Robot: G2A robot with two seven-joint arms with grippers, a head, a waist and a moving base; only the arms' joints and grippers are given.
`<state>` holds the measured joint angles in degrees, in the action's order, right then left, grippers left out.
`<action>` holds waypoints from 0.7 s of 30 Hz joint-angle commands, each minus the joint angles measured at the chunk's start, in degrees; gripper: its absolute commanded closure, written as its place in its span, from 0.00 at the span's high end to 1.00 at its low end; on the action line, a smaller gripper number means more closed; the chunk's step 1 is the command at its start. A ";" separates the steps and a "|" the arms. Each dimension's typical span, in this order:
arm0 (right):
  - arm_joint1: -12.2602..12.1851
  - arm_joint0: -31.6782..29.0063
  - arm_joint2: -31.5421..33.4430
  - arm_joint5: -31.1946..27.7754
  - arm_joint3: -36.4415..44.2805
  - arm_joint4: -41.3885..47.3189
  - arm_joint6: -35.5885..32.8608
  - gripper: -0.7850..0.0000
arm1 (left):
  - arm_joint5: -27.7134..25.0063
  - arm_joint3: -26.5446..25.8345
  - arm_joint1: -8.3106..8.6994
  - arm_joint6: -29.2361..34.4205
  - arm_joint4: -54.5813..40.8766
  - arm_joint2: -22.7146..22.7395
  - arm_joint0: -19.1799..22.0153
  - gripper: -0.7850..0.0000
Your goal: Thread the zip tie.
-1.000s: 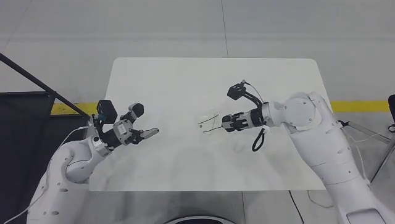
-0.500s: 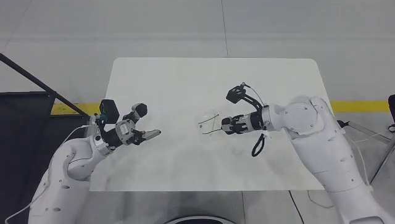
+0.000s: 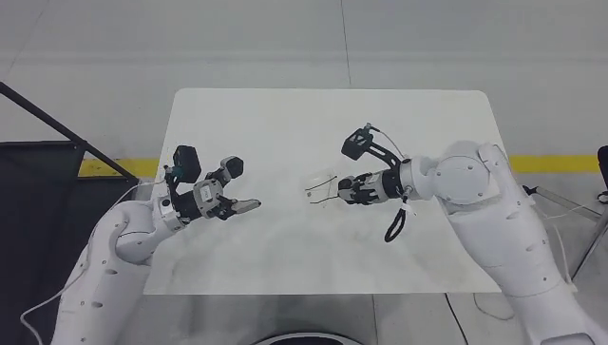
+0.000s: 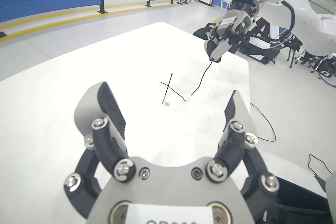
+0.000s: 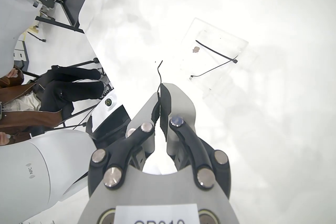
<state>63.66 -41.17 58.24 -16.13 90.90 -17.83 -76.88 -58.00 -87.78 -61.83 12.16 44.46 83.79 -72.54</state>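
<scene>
While left pincer (image 3: 240, 186) hovers agape, right pincer (image 5: 159, 89) seemingly pinches zip tie (image 5: 159, 72).

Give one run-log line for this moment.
left gripper: open over table | right gripper: shut on zip tie | two other ties: on table

Counts at this frame:

Table (image 3: 285, 117): 1.

Zip ties: 3 in total, all thin and black.
- The held tie (image 5: 159, 72): 1, pinched between the closed fingers of the right gripper (image 5: 159, 89).
- Loose ties: 2, a straight tie (image 5: 216, 51) and a curved tie (image 5: 210, 71), crossing each other.

Clear sheet (image 5: 223, 38) under the loose pair: 1.

Brownish fleck (image 5: 195, 49) on that sheet: 1.

Grippers: 2, the right gripper plus the left gripper (image 4: 169, 97), whose fingers are spread.
</scene>
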 commanded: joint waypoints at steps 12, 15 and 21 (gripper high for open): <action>0.86 5.13 -4.23 -1.41 0.02 2.04 -2.94 0.00 | 0.00 1.21 3.28 7.97 -10.35 -9.46 6.34 1.00; 0.86 5.13 -4.23 -1.41 0.02 2.04 -2.94 0.00 | 0.00 1.21 3.28 7.97 -10.35 -9.46 6.34 1.00; 0.92 4.23 -4.78 -2.65 -0.21 2.32 -0.49 0.00 | 1.47 -1.76 3.05 8.63 -8.48 -11.82 5.74 1.00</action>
<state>64.53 -36.74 53.77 -17.70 90.75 -15.98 -78.30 -56.59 -89.04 -58.71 20.59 35.43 72.74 -66.86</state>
